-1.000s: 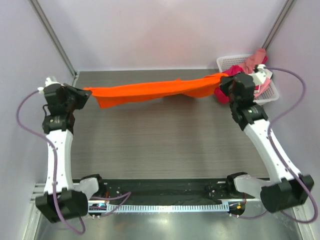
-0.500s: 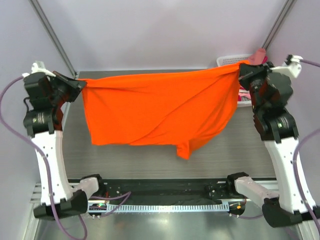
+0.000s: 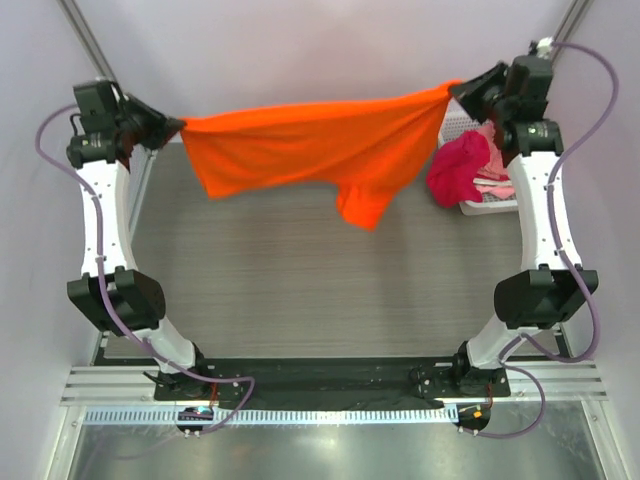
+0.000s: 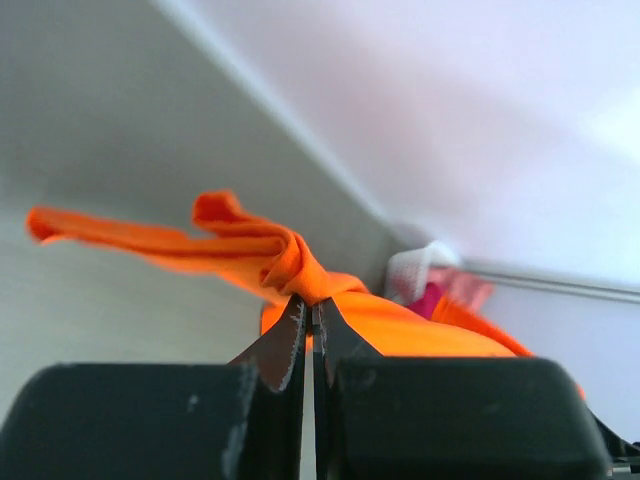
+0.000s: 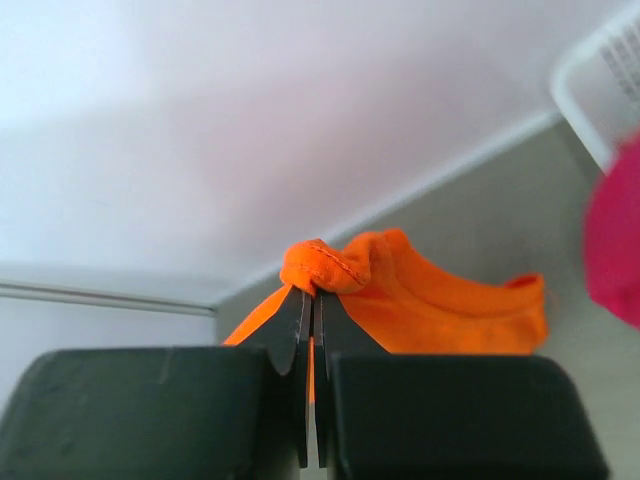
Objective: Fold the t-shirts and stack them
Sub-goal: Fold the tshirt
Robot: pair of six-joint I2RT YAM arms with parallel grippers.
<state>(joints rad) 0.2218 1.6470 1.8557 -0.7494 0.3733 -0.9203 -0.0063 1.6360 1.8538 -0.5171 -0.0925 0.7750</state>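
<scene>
Holding orange t-shirt [image 3: 310,145] aloft | left arm [image 3: 100,215], right arm [image 3: 548,200] raised, wide apart | both jaws clamped on it

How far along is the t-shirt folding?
Done: nothing folded or stacked on the grey table. In hand: the bright orange cloth t-shirt, held in the air between the left gripper and right gripper, both shut on it. Left: fold it, then the magenta t-shirt and pink shirts at the white lattice basket.

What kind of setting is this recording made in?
Likely a lab robot cell, not a home: plain walls and metal frame posts enclose a wood-grain table, two arms bolted to its near-edge rail, a white basket of shirts.
</scene>
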